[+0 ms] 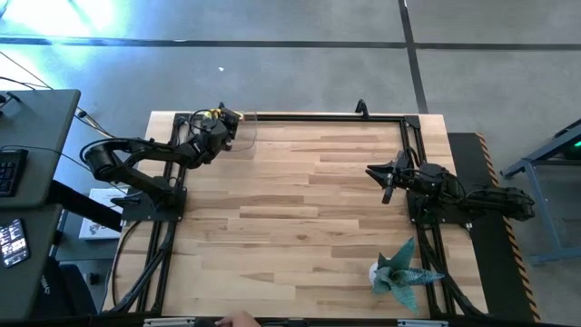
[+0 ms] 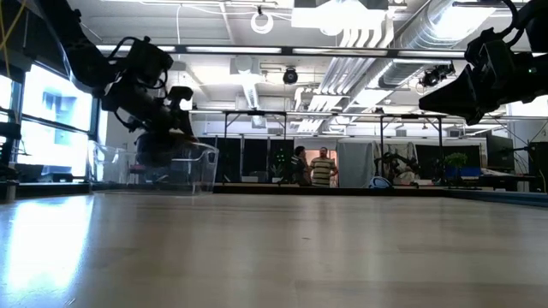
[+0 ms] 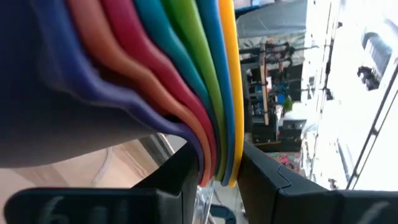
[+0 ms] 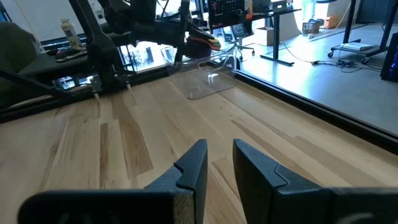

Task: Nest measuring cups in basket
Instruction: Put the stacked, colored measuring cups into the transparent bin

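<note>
Pale wood-plank table (image 1: 300, 209) framed in black rail, bare except for a teal spiky figure (image 1: 399, 271) at the near right corner and the clear basket (image 2: 175, 167) at the far left corner. Left gripper (image 3: 214, 177) over the basket, jaws narrow and clamped on the handles of the nested cups (image 3: 155, 74); right gripper (image 4: 219, 163) hangs above the right side, empty, jaws a little apart. Beyond the table: grey floor, workbenches, ceiling ducts and two people (image 2: 312, 167) standing far off.
</note>
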Available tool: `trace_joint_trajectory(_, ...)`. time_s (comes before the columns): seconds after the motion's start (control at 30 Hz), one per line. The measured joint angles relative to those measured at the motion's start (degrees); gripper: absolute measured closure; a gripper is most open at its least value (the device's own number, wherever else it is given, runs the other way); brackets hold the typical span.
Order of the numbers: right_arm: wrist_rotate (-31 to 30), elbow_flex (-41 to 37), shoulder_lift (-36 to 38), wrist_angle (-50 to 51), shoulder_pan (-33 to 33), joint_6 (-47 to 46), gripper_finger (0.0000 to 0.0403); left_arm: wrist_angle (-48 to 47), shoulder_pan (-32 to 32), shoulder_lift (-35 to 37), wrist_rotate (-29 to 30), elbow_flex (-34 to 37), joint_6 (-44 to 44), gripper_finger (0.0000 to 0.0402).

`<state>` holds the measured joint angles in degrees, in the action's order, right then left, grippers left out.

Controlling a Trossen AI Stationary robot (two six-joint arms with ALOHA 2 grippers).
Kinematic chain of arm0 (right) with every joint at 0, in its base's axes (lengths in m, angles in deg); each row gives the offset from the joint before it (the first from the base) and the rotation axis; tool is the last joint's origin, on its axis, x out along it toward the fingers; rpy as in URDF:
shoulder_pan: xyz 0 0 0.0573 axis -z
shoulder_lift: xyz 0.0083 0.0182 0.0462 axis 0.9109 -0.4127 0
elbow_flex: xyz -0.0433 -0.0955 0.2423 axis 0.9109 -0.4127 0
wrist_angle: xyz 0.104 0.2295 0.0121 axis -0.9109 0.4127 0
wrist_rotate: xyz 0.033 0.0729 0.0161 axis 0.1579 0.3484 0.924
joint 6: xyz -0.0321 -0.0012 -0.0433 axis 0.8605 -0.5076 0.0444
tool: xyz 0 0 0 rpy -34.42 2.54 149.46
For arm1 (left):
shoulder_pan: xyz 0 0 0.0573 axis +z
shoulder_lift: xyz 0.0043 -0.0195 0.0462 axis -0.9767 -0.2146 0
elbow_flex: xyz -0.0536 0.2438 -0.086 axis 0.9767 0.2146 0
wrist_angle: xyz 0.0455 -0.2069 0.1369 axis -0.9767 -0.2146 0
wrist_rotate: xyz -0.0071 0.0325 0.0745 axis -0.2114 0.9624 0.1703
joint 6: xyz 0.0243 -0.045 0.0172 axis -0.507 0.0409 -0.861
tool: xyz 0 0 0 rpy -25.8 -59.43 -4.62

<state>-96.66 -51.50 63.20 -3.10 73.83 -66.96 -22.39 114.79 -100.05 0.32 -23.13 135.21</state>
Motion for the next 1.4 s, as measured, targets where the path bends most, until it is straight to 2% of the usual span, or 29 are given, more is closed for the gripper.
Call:
trace_joint_trajectory(0.3,0.0,0.0,0.0,0.0,0.0,0.0,0.0334,-4.4,-0.5,0.0,0.8,0.0,8.3,0.0315)
trace_joint_trajectory(0.57,0.0,0.0,0.0,0.0,0.0,0.1,0.0334,-9.3,-0.4,0.0,0.1,0.0,11.1,0.0315)
trace_joint_trajectory(1.4,0.0,0.0,0.0,0.0,0.0,0.1,0.0334,-15.3,3.8,0.0,2.3,0.0,9.7,0.0298)
